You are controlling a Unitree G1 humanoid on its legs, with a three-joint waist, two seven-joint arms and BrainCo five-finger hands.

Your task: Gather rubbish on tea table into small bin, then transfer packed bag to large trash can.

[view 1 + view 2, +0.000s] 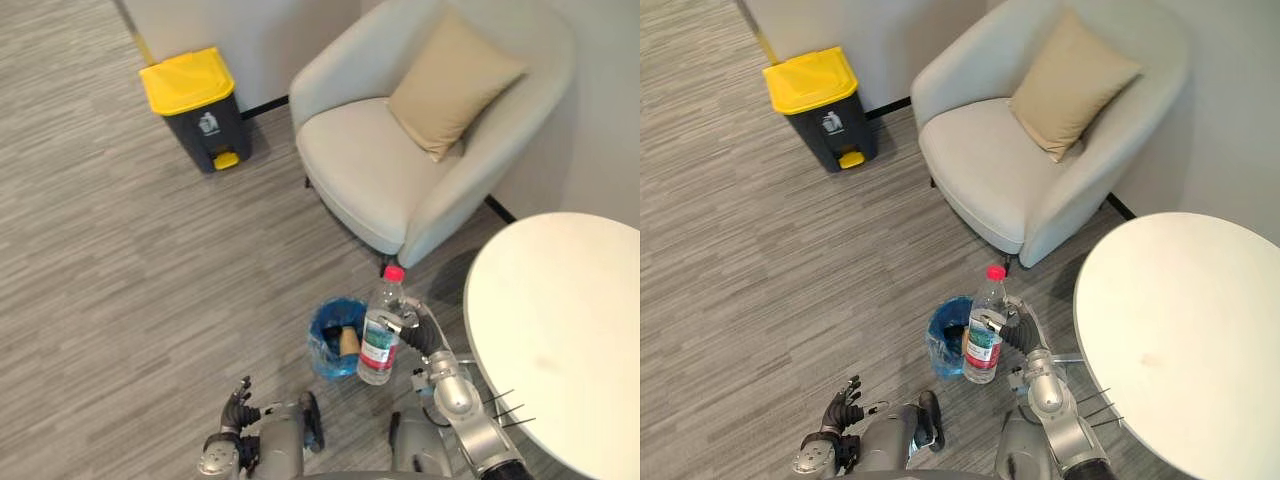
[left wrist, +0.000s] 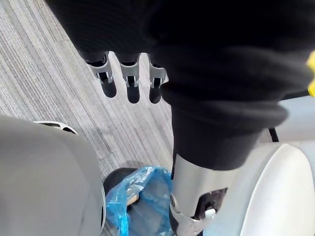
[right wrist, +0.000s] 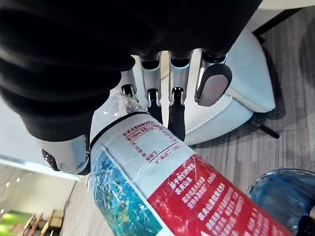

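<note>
Since the bottle must drop into the bin, the R hand holds it upright just by the bin, fingers curled round it, off the worktop; L hand hangs low, fingers loose.

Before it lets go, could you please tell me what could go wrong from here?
The bottle, upright in the right robot hand, seems nearer the rim of the small bin than its opening, so a release now might miss. The tall bottle may also catch on the tan item already inside and tip the bin.
</note>
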